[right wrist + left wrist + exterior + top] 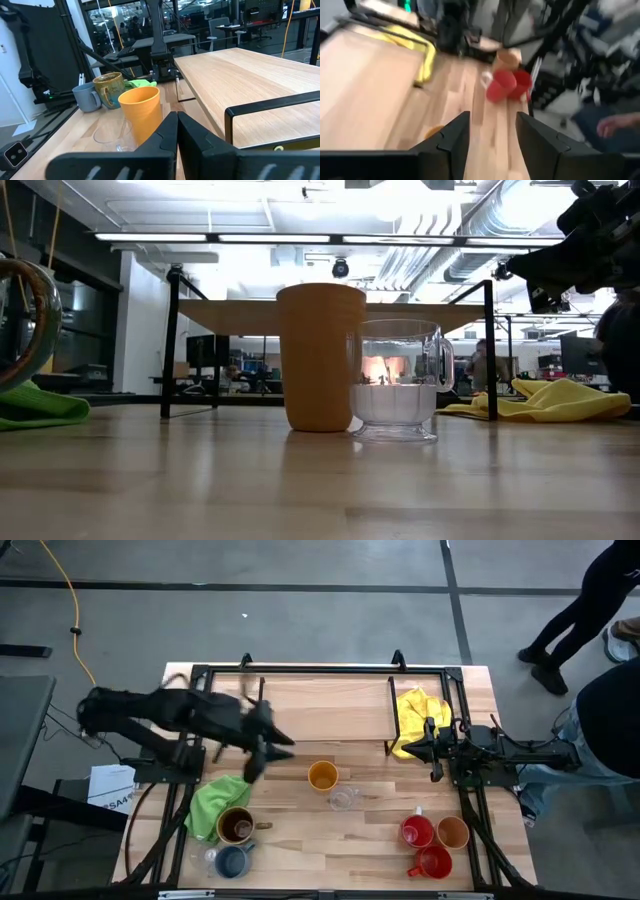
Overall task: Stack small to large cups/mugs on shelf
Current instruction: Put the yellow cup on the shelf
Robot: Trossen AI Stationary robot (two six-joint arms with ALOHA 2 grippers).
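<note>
The light-wood shelf point(330, 705) stands at the table's far middle with nothing on it. A yellow-orange cup point(322, 776) and a clear glass point(343, 800) stand side by side in front of it, also in the low view point(320, 355) point(398, 380). A brown mug point(237, 826), a blue-grey mug point(232, 861) and a second clear glass point(208, 858) stand near left. Two red mugs point(416, 831) point(432, 862) and a tan cup point(453, 831) stand near right. My left gripper point(268, 752) point(492, 120) is open and empty above the shelf's near left corner. My right gripper point(408, 746) point(177, 117) is shut and empty at the shelf's right end.
A green cloth point(215, 802) lies beside the brown mug. A yellow cloth point(415, 715) lies at the shelf's right end, under my right gripper. People stand beyond the table's right edge point(600, 710). Bare tabletop lies between the two groups of cups.
</note>
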